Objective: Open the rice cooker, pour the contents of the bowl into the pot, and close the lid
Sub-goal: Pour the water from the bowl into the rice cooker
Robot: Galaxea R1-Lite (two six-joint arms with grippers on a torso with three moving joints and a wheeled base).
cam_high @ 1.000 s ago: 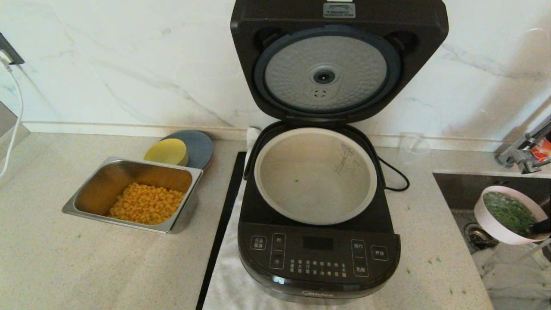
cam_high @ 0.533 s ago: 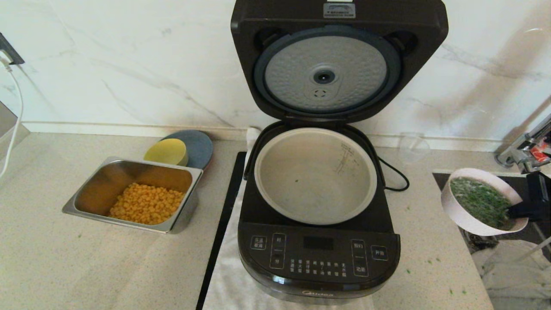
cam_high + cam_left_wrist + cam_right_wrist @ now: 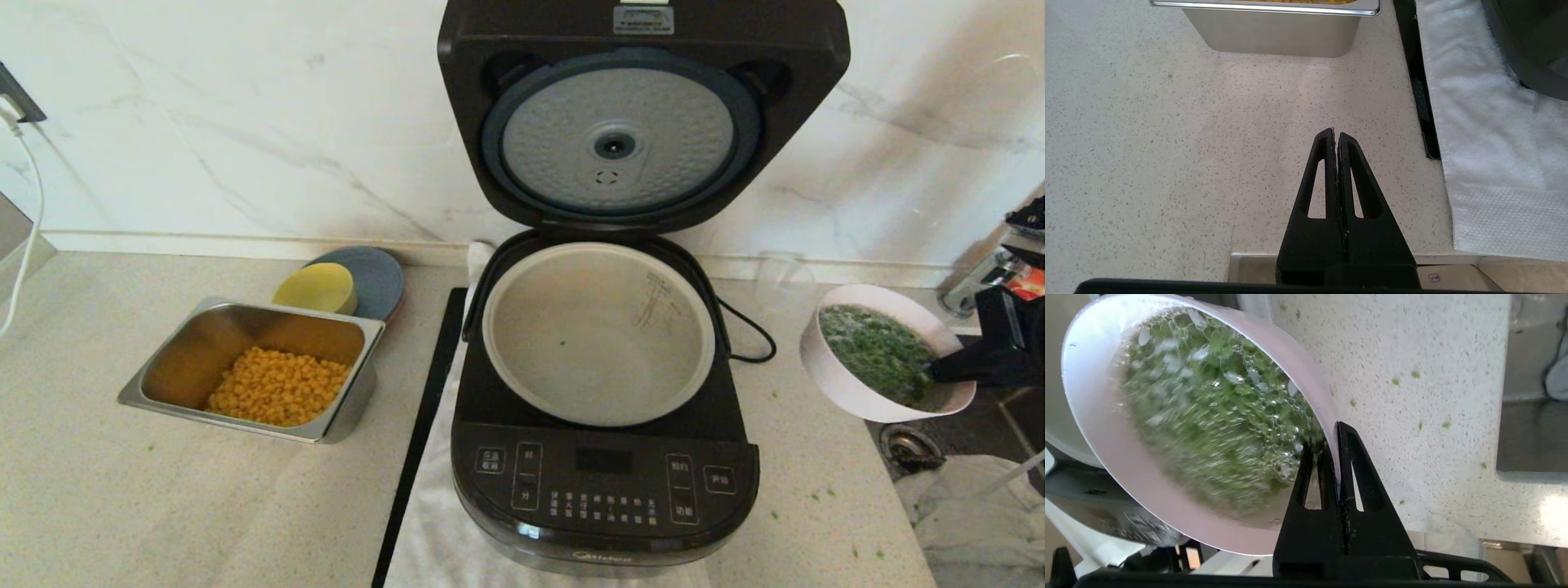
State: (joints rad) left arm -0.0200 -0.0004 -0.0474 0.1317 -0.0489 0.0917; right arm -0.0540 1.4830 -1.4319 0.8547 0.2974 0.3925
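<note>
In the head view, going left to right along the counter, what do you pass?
Rectangular steel tray of yellow corn → glossy black rice cooker with open lid → small white bowl of chopped green herbs, gripped by the right gripper.

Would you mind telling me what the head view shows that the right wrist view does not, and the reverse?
Only the head view shows the raised black lid and the steel tray of corn. Only the right wrist view shows the right gripper pinching the rim, one finger inside. Both show the small white bowl of chopped green herbs in liquid, held above the speckled counter beside the glossy black rice cooker.
</note>
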